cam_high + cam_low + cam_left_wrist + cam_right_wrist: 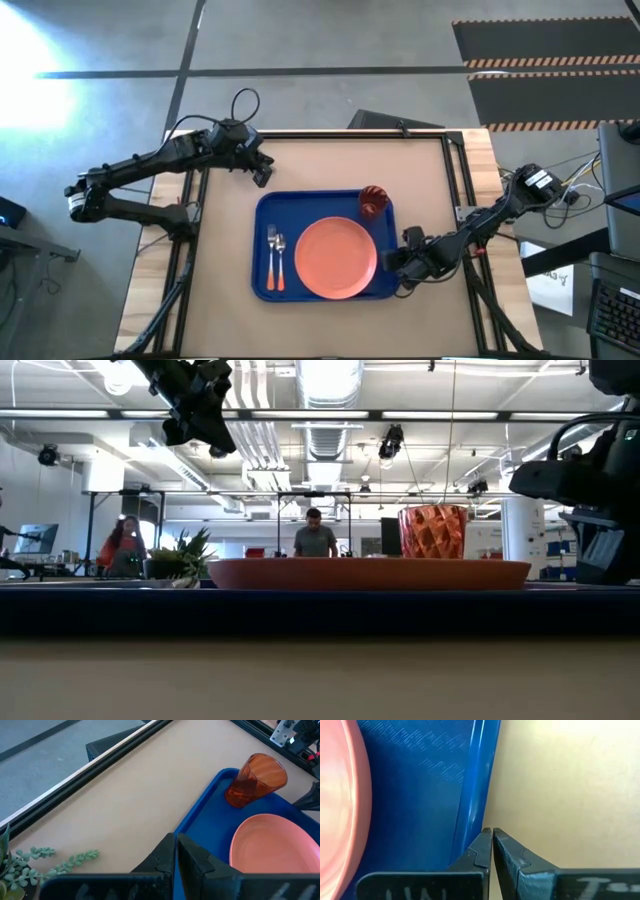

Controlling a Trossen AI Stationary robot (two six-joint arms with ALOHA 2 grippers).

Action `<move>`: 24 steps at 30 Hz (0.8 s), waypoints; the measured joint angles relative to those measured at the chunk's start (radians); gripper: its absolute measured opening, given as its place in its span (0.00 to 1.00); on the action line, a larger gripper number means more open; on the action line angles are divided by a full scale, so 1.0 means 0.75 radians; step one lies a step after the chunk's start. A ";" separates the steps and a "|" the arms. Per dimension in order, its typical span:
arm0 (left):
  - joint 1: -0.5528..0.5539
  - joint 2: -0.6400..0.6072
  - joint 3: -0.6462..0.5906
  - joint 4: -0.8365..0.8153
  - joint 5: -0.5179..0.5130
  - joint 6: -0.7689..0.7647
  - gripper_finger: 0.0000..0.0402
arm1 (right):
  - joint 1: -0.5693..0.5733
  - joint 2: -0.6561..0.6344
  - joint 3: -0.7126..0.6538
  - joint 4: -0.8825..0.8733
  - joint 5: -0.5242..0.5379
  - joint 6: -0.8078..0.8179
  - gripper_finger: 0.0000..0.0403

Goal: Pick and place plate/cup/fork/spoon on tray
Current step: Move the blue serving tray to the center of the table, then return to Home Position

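Right gripper [492, 837] pressed together, empty, just beside tray [262, 245] right rim | left gripper [262, 172] pressed together, empty, off tray's far-left corner | plate [336, 258], cup [372, 201], fork [271, 258], spoon [281, 258] all on tray | plate likely stiff, slippery: take by rim

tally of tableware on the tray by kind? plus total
Plate: 1
Cup: 1
Fork: 1
Spoon: 1
Total: 4, all on the blue tray.
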 joint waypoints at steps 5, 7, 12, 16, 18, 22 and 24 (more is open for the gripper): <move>0.000 -0.016 -0.001 -0.001 0.000 0.043 0.00 | 0.000 -0.025 0.035 -0.043 0.005 -0.086 0.02; 0.000 -0.044 0.004 -0.003 0.000 0.066 0.00 | 0.000 -0.061 0.090 -0.100 0.045 -0.134 0.02; -0.001 -0.180 0.048 -0.001 -0.063 0.083 0.00 | 0.000 -0.170 0.299 -0.562 0.190 -0.185 0.02; -0.004 -0.354 0.056 0.000 -0.097 0.124 0.00 | 0.000 -0.258 0.501 -0.943 0.359 -0.244 0.02; -0.014 -0.450 0.051 0.000 -0.097 0.145 0.00 | 0.000 -0.304 0.584 -1.006 0.507 -0.324 0.02; -0.046 -0.639 0.025 -0.001 -0.096 0.146 0.00 | 0.000 -0.418 0.697 -0.948 0.820 -0.638 0.02; -0.057 -0.737 0.005 -0.001 -0.094 0.152 0.00 | 0.000 -0.476 0.731 -0.865 0.912 -0.844 0.02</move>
